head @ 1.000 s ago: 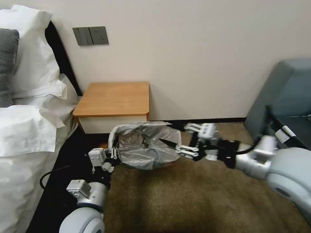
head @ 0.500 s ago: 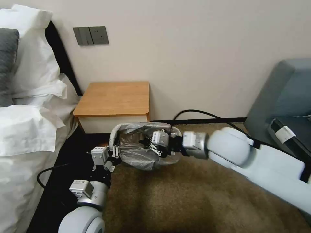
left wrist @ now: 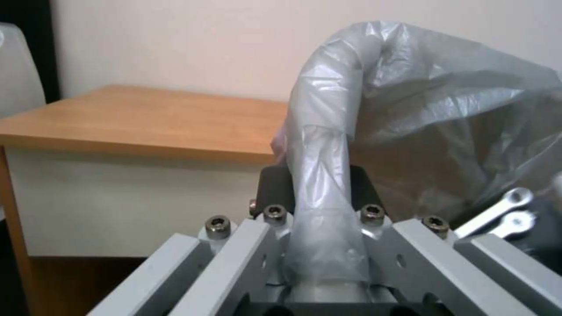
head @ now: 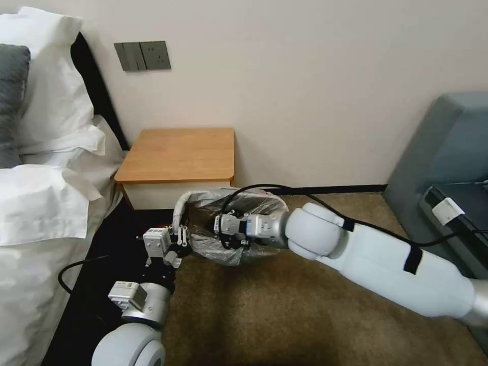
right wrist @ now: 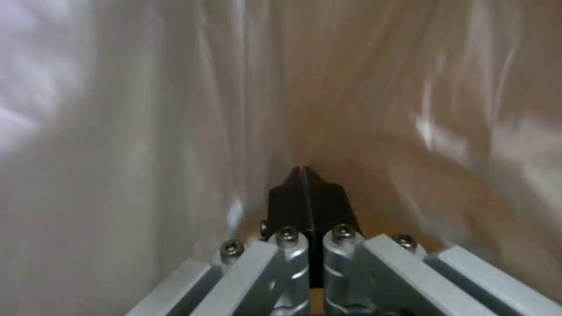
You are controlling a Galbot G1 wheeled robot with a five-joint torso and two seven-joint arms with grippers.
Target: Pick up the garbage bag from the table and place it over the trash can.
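My left gripper (left wrist: 319,193) is clenched on the rolled rim of the garbage bag (left wrist: 421,109); in the left wrist view the plastic-wrapped rim runs straight through between the black pads (left wrist: 275,186), so the jaws stand only as far apart as that rim is thick. In the head view this left gripper (head: 179,243) sits at the bag's near-left edge, touching it.

My right gripper (right wrist: 304,193) has its jaws pressed fully together, pad against pad, with nothing between them; crinkled translucent plastic surrounds the tips on all sides. In the head view the right gripper (head: 223,229) is down inside the mouth of the garbage bag (head: 254,201), arm reaching in from the right.

The bag is draped over the trash can, whose body I can't make out under the plastic, standing on the brown carpet (head: 284,315). The table (head: 178,155) is just beyond the left jaws, its wooden top bare, close behind the bag.

Small square printed tags sit on the left gripper housing and wrist; no writing I can read.
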